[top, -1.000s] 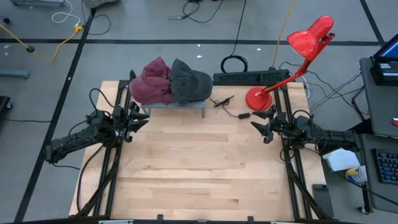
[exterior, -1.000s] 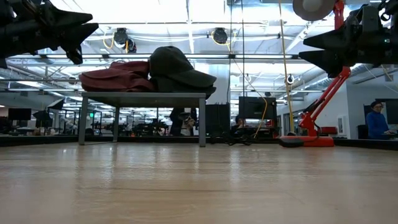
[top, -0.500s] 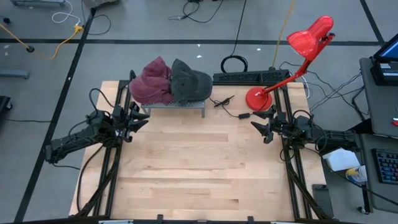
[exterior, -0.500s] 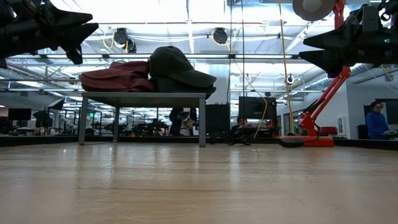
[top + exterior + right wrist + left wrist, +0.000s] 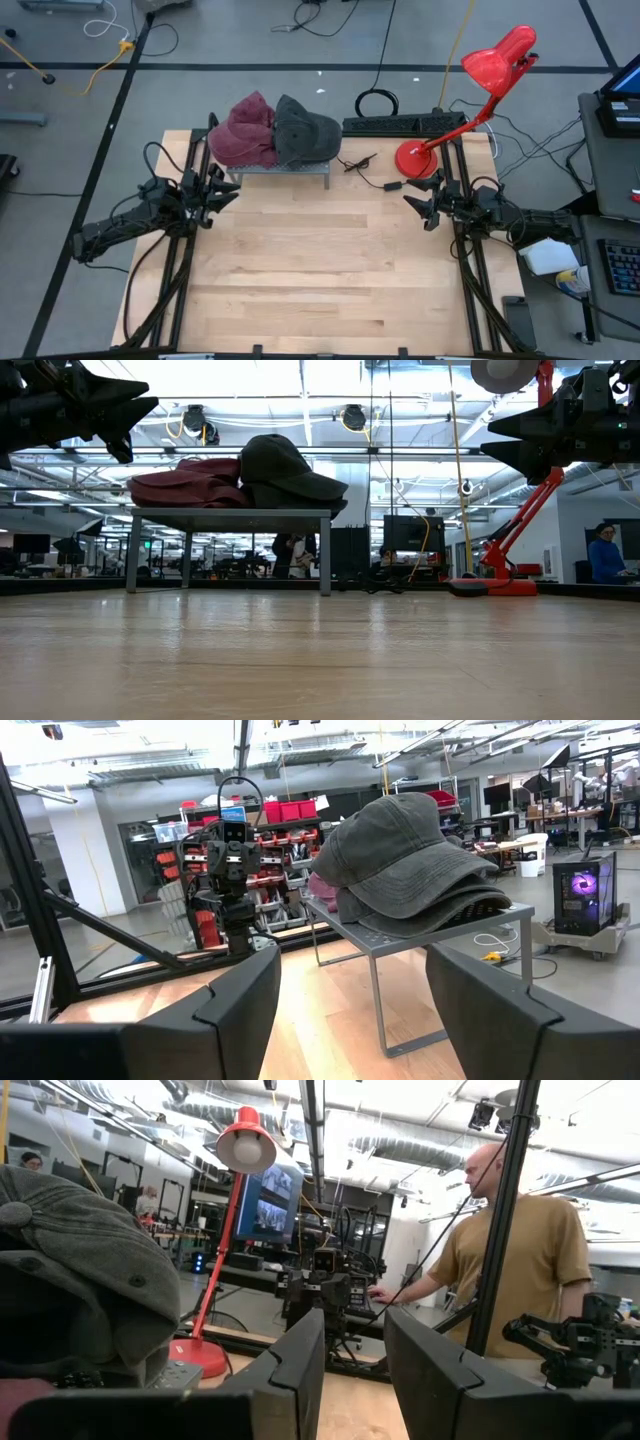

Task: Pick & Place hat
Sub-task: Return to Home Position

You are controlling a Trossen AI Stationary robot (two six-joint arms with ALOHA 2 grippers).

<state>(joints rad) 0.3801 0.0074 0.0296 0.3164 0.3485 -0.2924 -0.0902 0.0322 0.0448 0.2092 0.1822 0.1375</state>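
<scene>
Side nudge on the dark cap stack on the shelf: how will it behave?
Probably floppy: the dark caps have creased fabric crowns. Likely light; the top one may slide before the shelf moves. Brims overhang the shelf edge, so tipping off seems possible.

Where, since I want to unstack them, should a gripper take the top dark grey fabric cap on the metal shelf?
Pinch the brim of the top dark grey fabric cap, probably with the open right gripper coming level from the metal shelf's right end. The brim is thin, flat and juts past the soft domed crown on that side; maroon caps crowd the other side.
</scene>
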